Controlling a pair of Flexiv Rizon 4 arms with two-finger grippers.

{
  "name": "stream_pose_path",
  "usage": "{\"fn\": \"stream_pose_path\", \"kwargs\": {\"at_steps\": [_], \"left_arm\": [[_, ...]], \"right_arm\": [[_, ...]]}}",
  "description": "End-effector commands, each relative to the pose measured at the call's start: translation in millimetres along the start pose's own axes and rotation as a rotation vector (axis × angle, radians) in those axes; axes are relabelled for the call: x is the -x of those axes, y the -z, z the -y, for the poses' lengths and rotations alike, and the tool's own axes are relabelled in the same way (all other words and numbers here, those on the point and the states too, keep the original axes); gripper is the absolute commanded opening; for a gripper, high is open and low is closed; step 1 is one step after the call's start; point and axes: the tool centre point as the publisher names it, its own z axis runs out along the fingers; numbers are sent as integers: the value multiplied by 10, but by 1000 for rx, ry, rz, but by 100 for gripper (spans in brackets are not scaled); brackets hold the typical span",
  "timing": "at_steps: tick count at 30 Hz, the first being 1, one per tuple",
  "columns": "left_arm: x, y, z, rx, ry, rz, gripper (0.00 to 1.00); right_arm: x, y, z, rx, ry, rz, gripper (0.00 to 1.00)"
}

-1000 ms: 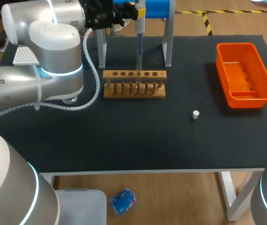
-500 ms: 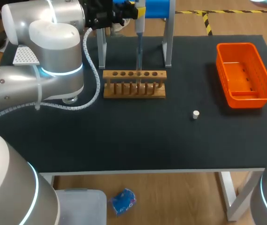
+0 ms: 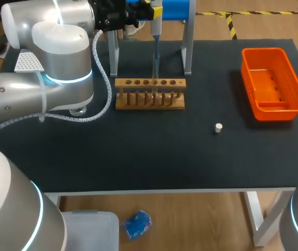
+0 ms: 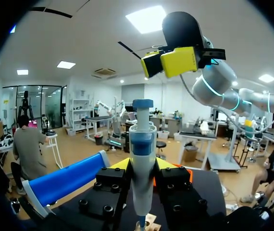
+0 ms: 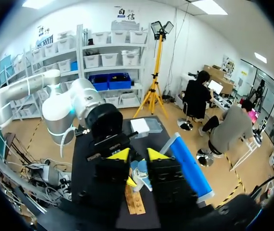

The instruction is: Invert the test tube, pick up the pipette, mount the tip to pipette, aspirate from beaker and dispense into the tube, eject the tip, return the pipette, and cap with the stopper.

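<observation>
- The pipette (image 3: 156,36) is held upright in the air, at the far side of the bench (image 3: 154,157), over the wooden rack (image 3: 149,99).
- It is gripped at the body by the left fingers (image 4: 119,165), one on each side. Picking it up is judged to be done, as the pipette is held clear of the bench.
- The right fingers (image 4: 180,61) are held high above the pipette, apart, with nothing between them.
- No test tube can be made out in the rack, so it cannot be told whether the inverting is done. Nor can it be told whether a tip is mounted.
- The stopper (image 3: 218,127) lies alone on the bench, well apart from the rack and nearer the orange basket (image 3: 264,51), so capping is not done. Aspirating, dispensing, ejecting and returning are judged to be left as well.
- Only in the head view are the rack, stopper and basket laid out together; the grip is barely seen there.
- In the left wrist view both fingers are shown against the pipette, with the right fingers overhead.
- In the right wrist view the pipette's top and the rack beneath are seen past that arm's own fingers.
</observation>
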Motion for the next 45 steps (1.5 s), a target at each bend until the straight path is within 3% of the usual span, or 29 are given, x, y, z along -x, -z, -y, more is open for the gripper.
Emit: {"fn": "stream_pose_path", "kwargs": {"at_steps": [1,7,15,22,28,37,45], "left_arm": [[-2,-5,4,1,0,1,0],[-2,-5,4,1,0,1,0],[-2,-5,4,1,0,1,0],[-2,-5,4,1,0,1,0],[-2,-5,4,1,0,1,0],[-2,-5,4,1,0,1,0],[-2,-5,4,1,0,1,0]], "right_arm": [[-84,236,35,22,9,22,100],[-222,574,217,72,12,56,100],[-494,808,703,109,24,76,100],[-753,696,1200,94,14,100,100],[-882,580,1455,98,19,129,100],[-834,368,1927,60,-16,159,100],[-834,368,1927,60,-16,159,100]]}}
